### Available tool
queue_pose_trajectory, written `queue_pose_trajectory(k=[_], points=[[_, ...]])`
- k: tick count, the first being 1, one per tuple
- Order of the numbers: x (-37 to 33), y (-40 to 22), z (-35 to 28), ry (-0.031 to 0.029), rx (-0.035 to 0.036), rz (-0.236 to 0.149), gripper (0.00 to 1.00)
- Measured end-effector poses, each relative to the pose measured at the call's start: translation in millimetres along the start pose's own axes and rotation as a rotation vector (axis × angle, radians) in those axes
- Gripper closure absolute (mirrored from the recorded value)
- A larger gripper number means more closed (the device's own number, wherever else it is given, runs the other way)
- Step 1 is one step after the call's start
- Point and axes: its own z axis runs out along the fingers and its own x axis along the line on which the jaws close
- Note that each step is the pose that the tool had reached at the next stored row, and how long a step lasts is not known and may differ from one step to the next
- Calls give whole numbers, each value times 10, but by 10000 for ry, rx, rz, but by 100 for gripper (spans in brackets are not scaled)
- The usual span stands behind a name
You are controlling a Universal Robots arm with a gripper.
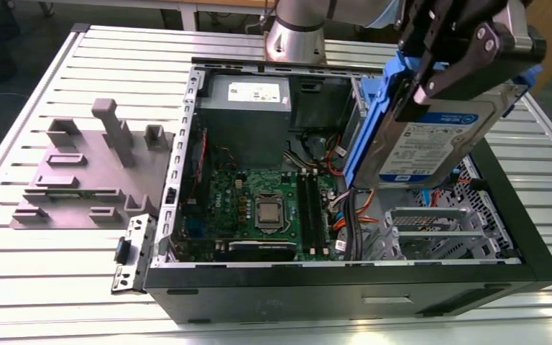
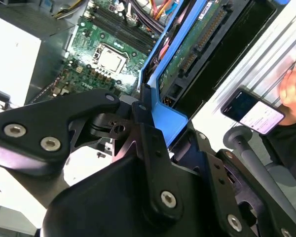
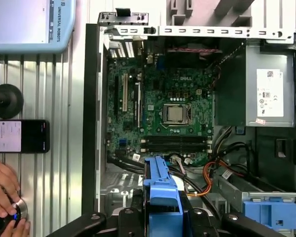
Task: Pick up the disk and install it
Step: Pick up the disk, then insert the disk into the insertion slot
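Gripper (image 1: pixel 425 83) clamped on the disk (image 1: pixel 430 140) (flat silver metal, blue plastic frame) above the case (image 1: pixel 353 277).

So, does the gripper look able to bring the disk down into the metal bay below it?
Probably yes: the gripper holds the disk above the open case, the bay beneath looks empty, though orange cables run beside it.

— Exterior view?
— Off the arm, set high, slanting down onto the open computer case (image 1: pixel 353 295) on the slatted surface (image 1: pixel 55 287); far enough back for nearly the whole case.
— And on the arm?
— First wrist view: straight down from well above the motherboard (image 3: pixel 158 98). Second wrist view: close behind the end effector (image 2: pixel 155 116), looking obliquely past the disk (image 2: pixel 197 44).
— Shared ground?
— Motherboard and processor (image 3: pixel 176 114), in all three.
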Motion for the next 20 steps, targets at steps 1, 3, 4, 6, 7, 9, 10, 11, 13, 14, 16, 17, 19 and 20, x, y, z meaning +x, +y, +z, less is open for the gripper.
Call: queue_pose_trajectory(k=[1,3,4,6,7,9,10,11,13,14,16,17,19,20], points=[[20,-7,9,-1,0,0,63],[61,-26,28,-1,0,0,63],[88,-38,40,-1,1,0,63],[155,-169,82,-4,1,1,63],[155,-195,87,-1,0,0,63],[155,-236,99,0,0,-1,63],[155,-249,104,0,1,-1,63],[155,-259,110,0,0,0,63],[155,-260,112,1,0,0,63],[155,-260,112,2,0,0,63],[155,-261,113,-1,1,0,63],[155,-261,114,0,1,0,63],[155,-263,114,0,1,0,63],[155,-269,115,0,1,-2,63]])
